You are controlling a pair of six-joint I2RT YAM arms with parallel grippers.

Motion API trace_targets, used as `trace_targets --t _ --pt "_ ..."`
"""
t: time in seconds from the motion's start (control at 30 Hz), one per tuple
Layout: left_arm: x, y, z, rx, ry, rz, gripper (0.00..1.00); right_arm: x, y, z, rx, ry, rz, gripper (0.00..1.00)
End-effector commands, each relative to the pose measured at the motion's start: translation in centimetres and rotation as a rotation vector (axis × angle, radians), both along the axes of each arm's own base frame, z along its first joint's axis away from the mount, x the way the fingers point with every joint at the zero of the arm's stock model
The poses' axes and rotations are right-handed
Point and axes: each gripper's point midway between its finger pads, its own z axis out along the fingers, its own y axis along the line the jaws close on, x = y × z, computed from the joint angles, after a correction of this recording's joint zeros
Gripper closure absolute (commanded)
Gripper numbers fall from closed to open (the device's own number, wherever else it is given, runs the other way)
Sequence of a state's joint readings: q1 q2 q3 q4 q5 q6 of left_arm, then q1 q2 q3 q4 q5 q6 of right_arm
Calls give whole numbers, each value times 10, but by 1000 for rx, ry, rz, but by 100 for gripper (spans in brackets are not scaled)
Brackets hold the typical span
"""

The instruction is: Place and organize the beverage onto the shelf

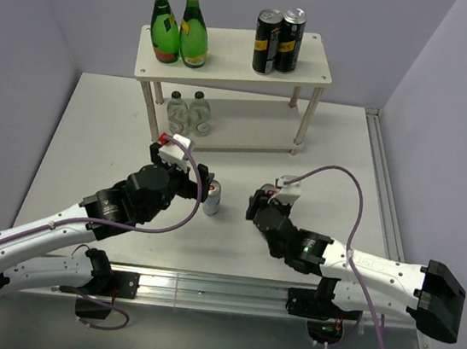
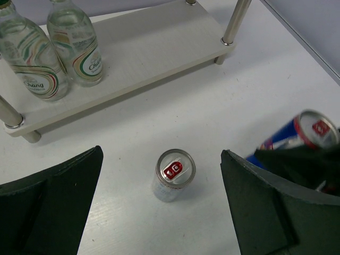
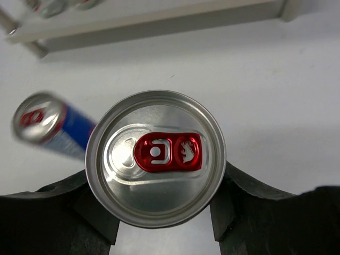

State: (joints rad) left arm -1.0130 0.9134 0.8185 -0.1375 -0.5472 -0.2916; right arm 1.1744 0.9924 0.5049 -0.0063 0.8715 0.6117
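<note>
Pale lilac walls close in a white table (image 1: 91, 147), and the shelf (image 1: 233, 50) stands at its far side.

In the top view, the upper board carries two green bottles (image 1: 179, 30) on the left and two black cans (image 1: 279, 38) on the right. The lower board has two clear bottles (image 1: 188, 110) at its left end, and its right part is bare. A standing silver can (image 1: 212, 198) is on the table in front of the shelf, between the two arms. The left gripper (image 1: 201, 179) is just beside it. The right gripper (image 1: 262, 202) is a little apart on the other side.

In the left wrist view, this can is upright with its lid towards the camera, so its long axis is vertical. It sits between the two fingers (image 2: 53, 202), which are spread wide, and it touches neither of them. At the right edge, the held blue and silver can (image 2: 313, 130) shows tilted inside the dark right gripper.

In the right wrist view, the fingers press on both sides of the held can, and its red tab faces the camera. The standing can appears blurred at the left, and the lower edge of the shelf runs along the top.

I judge that the left arm is the one to take the standing can. Its jaws must go down around the body and close across its width.
</note>
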Motion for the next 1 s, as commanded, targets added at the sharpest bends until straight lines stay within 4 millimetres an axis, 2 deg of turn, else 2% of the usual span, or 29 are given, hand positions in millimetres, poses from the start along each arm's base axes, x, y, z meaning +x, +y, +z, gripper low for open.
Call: trace_targets --t 0.0,0.07,0.1,0.17,0.2,0.27,0.3,0.33,0.37,0.43,0.47,0.53,0.57,0.63,0.67,0.7,0.73,0.77,0.8,0.97 --pt "-2 -7 6 -64 -6 -15 1 36 -7 53 86 -70 -61 100" --pt "-3 -8 4 -72 0 -22 1 52 -2 71 100 -99 -56 100" --pt "-5 -9 2 -73 7 -30 1 65 -6 82 115 -115 -85 100" --pt "-6 -10 -2 -76 16 -32 1 83 0 84 115 -116 -78 100" --pt "-7 -10 -3 -76 20 -35 1 96 -7 86 116 -119 -107 100" --pt "-9 -12 -7 -76 30 -44 1 118 -3 91 122 -127 -123 100" --pt "-11 -13 -8 -80 33 -50 2 132 -6 103 146 -152 -136 100" --pt "-11 -13 -9 -78 37 -51 2 143 -4 92 124 -134 -145 100" --pt "-12 -13 -11 -76 40 -54 2 152 -2 102 140 -147 -146 100" --pt "-13 -14 -12 -74 43 -56 2 172 -8 104 136 -165 -176 100" --pt "-14 -14 -14 -72 45 -57 3 184 -5 99 121 -162 -183 100" --pt "-16 -15 -13 -82 46 -66 3 203 -10 101 108 -189 -209 100" --pt "-17 -15 -15 -82 49 -69 3 217 -6 94 93 -183 -212 100" --pt "-19 -18 -17 -84 55 -79 3 238 -13 92 78 -191 -234 100" --pt "-19 -19 -18 -80 57 -80 4 247 -10 101 88 -208 -239 100" --pt "-19 -20 -20 -77 62 -82 4 258 -10 87 61 -190 -240 100" --pt "-20 -22 -22 -76 65 -86 4 266 -13 88 60 -192 -249 100" --pt "-21 -23 -23 -74 68 -94 4 275 -11 96 66 -210 -254 100" --pt "-21 -24 -26 -69 72 -93 4 282 -10 83 38 -192 -255 100" --pt "-22 -26 -30 -73 69 -95 5 308 -17 79 -29 -214 -291 100"
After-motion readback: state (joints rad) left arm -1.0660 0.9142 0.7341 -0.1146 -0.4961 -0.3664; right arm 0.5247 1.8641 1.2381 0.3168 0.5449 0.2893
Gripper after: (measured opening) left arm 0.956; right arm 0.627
